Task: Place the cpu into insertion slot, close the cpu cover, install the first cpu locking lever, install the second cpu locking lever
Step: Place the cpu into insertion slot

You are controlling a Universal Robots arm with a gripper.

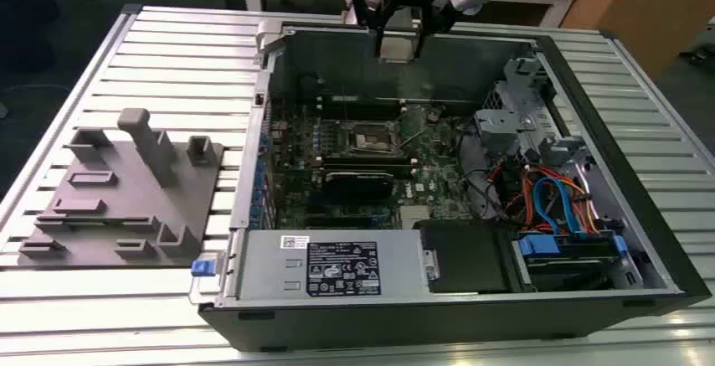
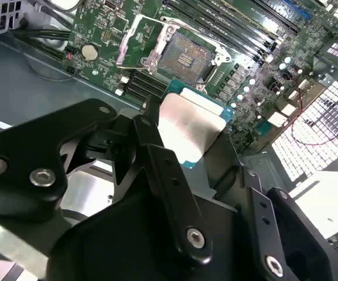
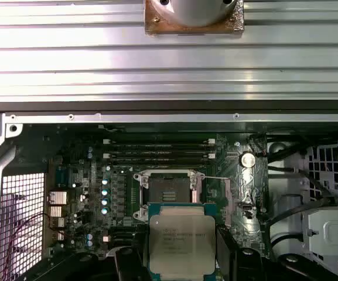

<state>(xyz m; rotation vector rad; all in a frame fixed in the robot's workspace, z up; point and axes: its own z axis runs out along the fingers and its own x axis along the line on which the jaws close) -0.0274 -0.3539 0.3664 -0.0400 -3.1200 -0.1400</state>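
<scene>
Print on the cpu (and a white label) is unreadable.

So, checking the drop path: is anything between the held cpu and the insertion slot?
Nothing: in both wrist views the cpu, clamped in the gripper, hangs above the exposed insertion slot with only air between.

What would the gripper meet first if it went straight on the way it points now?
Probably the motherboard, at or just beside the open insertion slot. The gripper, shut on the cpu, points down into the case with nothing between. Depth is unclear.
</scene>
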